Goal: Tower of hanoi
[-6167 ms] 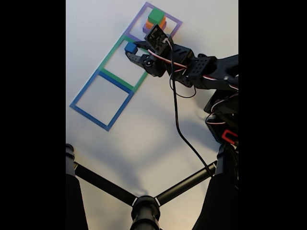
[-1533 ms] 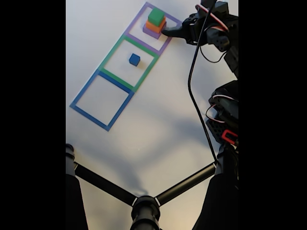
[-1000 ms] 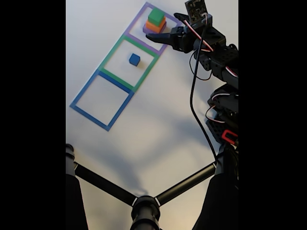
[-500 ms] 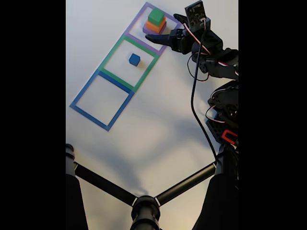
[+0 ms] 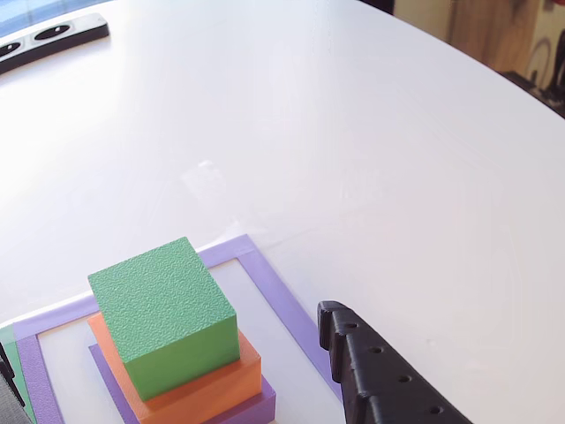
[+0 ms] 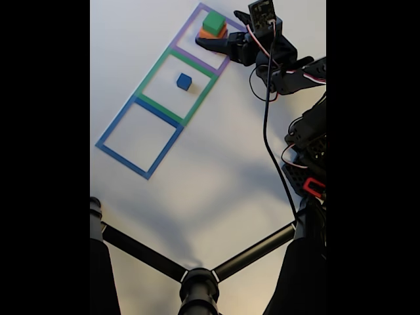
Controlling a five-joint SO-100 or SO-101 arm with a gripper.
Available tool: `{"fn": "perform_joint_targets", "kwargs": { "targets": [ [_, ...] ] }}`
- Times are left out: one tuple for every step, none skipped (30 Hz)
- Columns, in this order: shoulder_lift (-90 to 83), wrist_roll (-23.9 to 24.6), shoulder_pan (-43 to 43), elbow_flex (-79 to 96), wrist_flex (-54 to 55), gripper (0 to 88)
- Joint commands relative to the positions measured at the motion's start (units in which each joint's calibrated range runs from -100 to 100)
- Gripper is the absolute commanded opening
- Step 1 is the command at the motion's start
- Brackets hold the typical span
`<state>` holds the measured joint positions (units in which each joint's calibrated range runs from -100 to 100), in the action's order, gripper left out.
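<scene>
You have the pincer (image 6: 220, 29) close to the stack near the far edge of the desk (image 6: 216, 170), and its jaws stand wide apart with nothing between them; in the other view one black finger (image 5: 380, 375) shows at the right of the stack, over the purple tape outline (image 5: 278, 296), apart from the blocks. The stack sits inside that outline: the green block (image 5: 165, 314) on top, the orange block (image 5: 212, 380) under it, and the flat purple block (image 5: 252, 408) at the bottom, each wider than the one above. The small blue cube (image 6: 184, 81) stands alone inside the green tape outline (image 6: 152, 71), the middle one, well apart from the stack. The blue tape outline (image 6: 115, 131), nearest to the desk's front edge in the fixed view, holds nothing. I judge that the jaws are wide because the green block is the next to take, and that the empty blue square is the place where the rules allow it.
</scene>
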<state>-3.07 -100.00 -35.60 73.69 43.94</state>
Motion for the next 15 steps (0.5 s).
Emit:
{"fn": "perform_joint_targets", "kwargs": {
  "targets": [
    [0.82,0.00,1.55,-2.58,3.45,42.8],
    [1.55,0.00,1.78,-2.95,4.10,42.5],
    [2.11,0.00,1.93,-3.31,4.34,42.5],
    [2.83,0.00,2.16,-3.77,4.75,42.3],
    [3.47,0.00,2.31,-4.40,4.99,42.0],
    [3.95,0.00,2.54,-4.95,5.07,41.9],
    [4.35,0.00,2.70,-5.49,5.07,41.7],
    [4.75,0.00,2.85,-5.95,5.07,41.6],
    [5.07,0.00,3.08,-6.31,5.07,41.2],
    [5.31,0.00,3.23,-6.58,5.07,40.7],
    [5.55,0.00,3.38,-6.95,5.07,40.3],
    [5.79,0.00,3.53,-7.13,5.07,39.8],
    [6.03,0.00,3.53,-7.31,5.07,38.8],
    [6.19,0.00,3.61,-7.49,5.07,38.2],
    [6.35,0.00,3.61,-7.58,5.07,37.9]
  ]
}}
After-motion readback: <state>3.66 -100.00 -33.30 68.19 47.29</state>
